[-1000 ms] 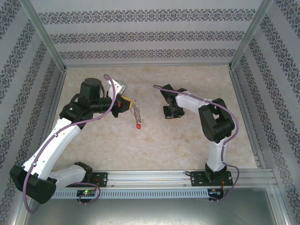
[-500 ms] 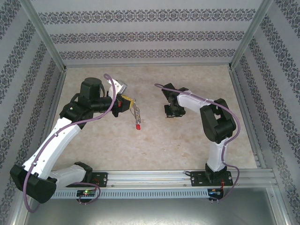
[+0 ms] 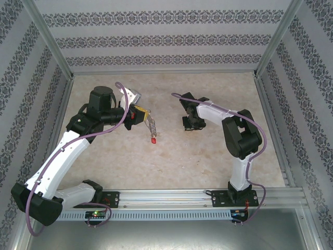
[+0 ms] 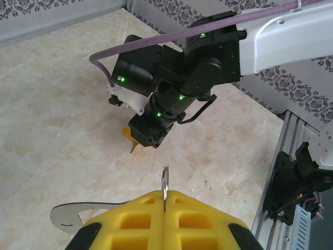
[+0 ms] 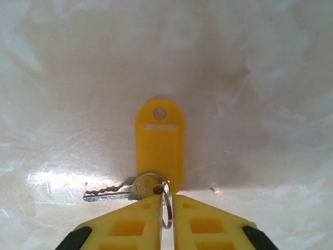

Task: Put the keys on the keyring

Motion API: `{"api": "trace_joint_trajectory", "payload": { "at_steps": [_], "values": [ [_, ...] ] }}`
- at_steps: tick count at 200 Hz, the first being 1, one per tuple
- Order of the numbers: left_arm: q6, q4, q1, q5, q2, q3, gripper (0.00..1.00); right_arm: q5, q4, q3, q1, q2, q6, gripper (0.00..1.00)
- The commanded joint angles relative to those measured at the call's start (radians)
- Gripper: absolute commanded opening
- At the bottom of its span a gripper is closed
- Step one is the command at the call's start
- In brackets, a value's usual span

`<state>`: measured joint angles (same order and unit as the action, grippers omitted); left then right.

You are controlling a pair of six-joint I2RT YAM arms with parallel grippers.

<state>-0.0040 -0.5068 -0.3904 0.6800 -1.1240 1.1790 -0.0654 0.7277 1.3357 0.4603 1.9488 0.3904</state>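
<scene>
While the left gripper [image 4: 165, 198] has its yellow fingers squeezed shut on the thin edge of the grey metal keyring loop [image 4: 165, 182], its silvery chain [image 3: 151, 126] and small red plastic tag [image 3: 153, 140] hang down over the pale stone-look table [image 3: 208, 156]. Well apart from it, the right gripper [image 5: 166, 200] sits low by the table, fingers almost closed, not yet pinching the little wire ring [image 5: 167, 211] of the small silver metal key [image 5: 112, 194] with the long yellow plastic tag [image 5: 159, 140]. That pinch would be tiny, so I think the key could slip out or spin round. The loop might wobble too, and then the key would miss.
</scene>
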Motion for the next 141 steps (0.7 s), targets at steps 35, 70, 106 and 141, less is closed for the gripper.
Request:
{"api": "trace_joint_trajectory", "payload": {
  "at_steps": [35,70,106,141],
  "values": [
    [0.016,0.037,0.014,0.016,0.022,0.029,0.0,0.002,-0.005,0.004,0.0,-0.012,0.009,0.17],
    [0.018,0.034,0.014,0.015,0.023,0.032,0.0,0.007,-0.006,0.005,0.0,-0.007,0.009,0.16],
    [0.017,0.034,0.014,0.013,0.023,0.031,0.0,0.008,-0.008,0.002,0.001,-0.005,0.008,0.15],
    [0.016,0.035,0.014,0.013,0.025,0.034,0.0,0.009,-0.008,0.002,0.0,-0.005,0.007,0.14]
  ]
}}
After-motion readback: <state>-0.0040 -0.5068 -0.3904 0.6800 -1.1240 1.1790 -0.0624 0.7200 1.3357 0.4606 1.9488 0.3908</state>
